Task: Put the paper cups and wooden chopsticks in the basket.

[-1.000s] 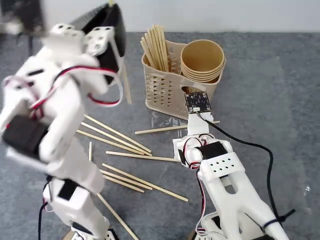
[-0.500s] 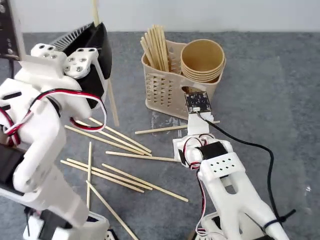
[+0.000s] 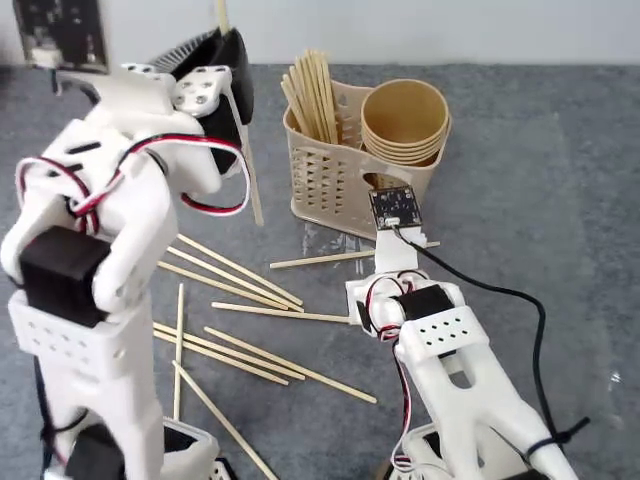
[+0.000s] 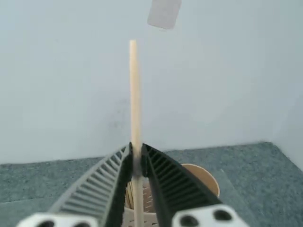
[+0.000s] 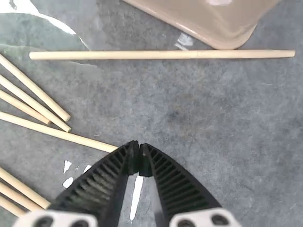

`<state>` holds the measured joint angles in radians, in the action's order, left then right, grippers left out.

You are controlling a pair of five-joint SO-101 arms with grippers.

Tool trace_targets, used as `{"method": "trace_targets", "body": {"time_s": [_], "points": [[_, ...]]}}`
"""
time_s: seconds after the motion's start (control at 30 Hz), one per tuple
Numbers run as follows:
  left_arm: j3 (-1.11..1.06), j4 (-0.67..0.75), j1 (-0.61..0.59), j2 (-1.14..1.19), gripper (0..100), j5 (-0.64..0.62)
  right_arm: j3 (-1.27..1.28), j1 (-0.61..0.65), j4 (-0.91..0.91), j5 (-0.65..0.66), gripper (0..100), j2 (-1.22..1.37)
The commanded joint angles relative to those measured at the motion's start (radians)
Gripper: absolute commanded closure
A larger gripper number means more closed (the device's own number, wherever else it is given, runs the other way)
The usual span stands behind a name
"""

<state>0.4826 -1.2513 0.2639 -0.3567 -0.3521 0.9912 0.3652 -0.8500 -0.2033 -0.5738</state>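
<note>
**Wooden chopstick clamped upright in the left gripper, beside the filled basket**

Wooden and pale, the held chopstick [image 4: 134, 104] is standing nearly upright. The left gripper [image 4: 136, 149] is pinching it between its black ribbed fingers [image 4: 163, 172], which are closing tight on the shaft. One length of the stick is sticking out past the fingertips in front of the pale wall [image 4: 227, 71]. In the high view the other length is hanging down toward the grey mat [image 3: 540, 200], and its tip is not touching the mat. The arm is holding it raised, just to the side of the basket [image 3: 330, 185].

The beige slotted basket is sitting at the far middle of the mat. It is carrying a stack of paper cups [image 3: 405, 120] in one half and a bundle of chopsticks [image 3: 312, 95] leaning upright in the other.

Several loose chopsticks [image 3: 240, 275] are lying scattered flat on the mat in front of the basket, some crossing one another. A single chopstick [image 5: 161, 55] is lying just beside the basket's near corner, apart from the rest.

The right gripper [image 5: 138, 151] is hanging low over the mat near this single chopstick, its fingers pressing together with nothing between them. The end of one loose stick is lying just beside its fingertips.
</note>
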Motion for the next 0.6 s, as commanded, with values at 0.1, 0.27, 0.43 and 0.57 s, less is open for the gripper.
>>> {"method": "trace_targets", "body": {"time_s": [0.1,0.27,0.43,0.57], "points": [[-0.398,0.405,-0.006,-0.172,99,-0.011,-0.006,-0.004,0.019,-0.008,99.0,-0.024],[-0.657,0.749,-0.006,-0.218,99,-0.014,-0.006,-0.004,0.019,-0.008,99.0,-0.022],[-0.797,1.033,-0.008,-0.218,99,-0.097,-0.006,-0.004,0.019,-0.008,99.0,-0.022],[-0.862,1.192,-0.003,-0.215,99,-0.1,-0.006,-0.004,0.019,-0.008,99.0,-0.022]]}}
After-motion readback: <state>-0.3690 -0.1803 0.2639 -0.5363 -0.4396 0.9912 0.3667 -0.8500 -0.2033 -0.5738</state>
